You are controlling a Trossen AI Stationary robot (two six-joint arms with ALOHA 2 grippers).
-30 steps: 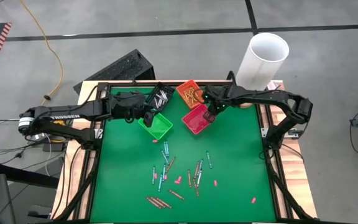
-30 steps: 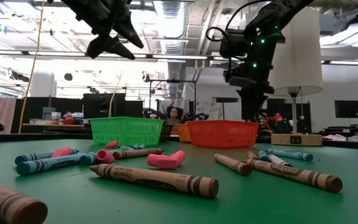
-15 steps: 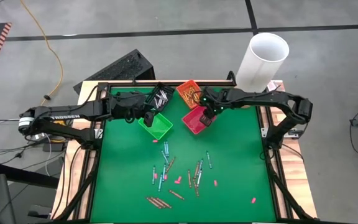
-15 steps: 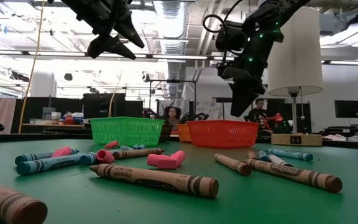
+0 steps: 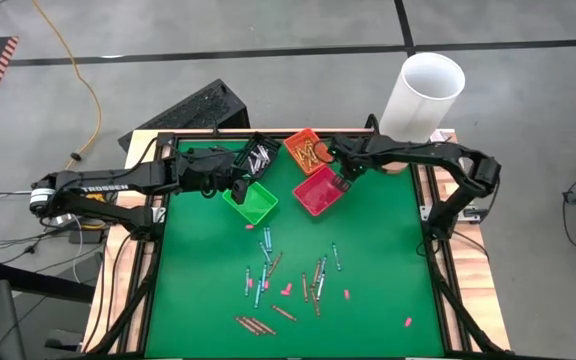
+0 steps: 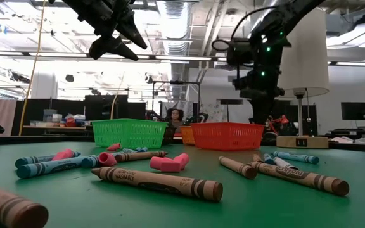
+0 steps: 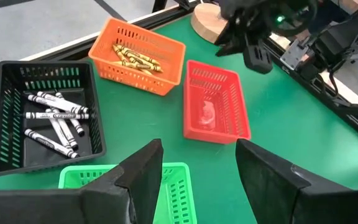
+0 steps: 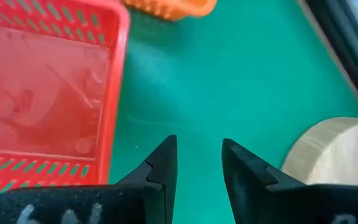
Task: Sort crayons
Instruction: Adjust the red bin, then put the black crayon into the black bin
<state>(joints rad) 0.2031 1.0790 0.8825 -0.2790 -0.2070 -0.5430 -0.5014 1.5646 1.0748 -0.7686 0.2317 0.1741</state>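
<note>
Several crayons lie scattered on the green mat, near the table's middle and front; in the low view they lie in the foreground. My left gripper hangs open and empty above the green bin. My right gripper is open and empty, pointing steeply down over bare mat just right of the red bin. The black bin holds white crayons and the orange bin holds yellow-orange ones. The red bin is empty.
A tall white cylinder stands on a round wooden base at the far right corner, close to my right gripper. Small pink bits lie among the crayons. A black frame borders the mat.
My right gripper swung a little toward the table's left over the red bin, tipping as it went, then came back toward the right edge beside that bin. Its fingers kept the same gap. The crayons and bins have stayed in place.
</note>
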